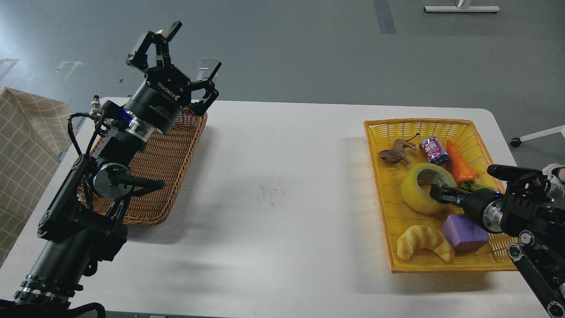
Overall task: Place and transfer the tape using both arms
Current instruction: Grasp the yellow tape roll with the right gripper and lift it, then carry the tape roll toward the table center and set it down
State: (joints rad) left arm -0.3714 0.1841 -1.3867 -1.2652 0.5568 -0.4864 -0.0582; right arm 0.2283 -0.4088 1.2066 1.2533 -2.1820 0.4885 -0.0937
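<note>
The tape [417, 190], a yellow translucent roll with a pale core, lies tilted in the yellow basket [441, 124] at the right. My right gripper [439, 194] comes in from the right and is at the roll's right rim, with one dark finger [435, 192] over the rim by the core. Its fingers cannot be told apart, so its grip is unclear. My left gripper [194, 48] is open and empty, raised above the far end of the brown wicker basket [170, 176] at the left.
The yellow basket also holds a brown toy animal [395, 153], a small can [434, 150], a carrot [459, 168], a purple block [463, 233] and a croissant toy [423, 242]. The white table [282, 185] lies between the baskets. A checked cloth [26, 132] is at far left.
</note>
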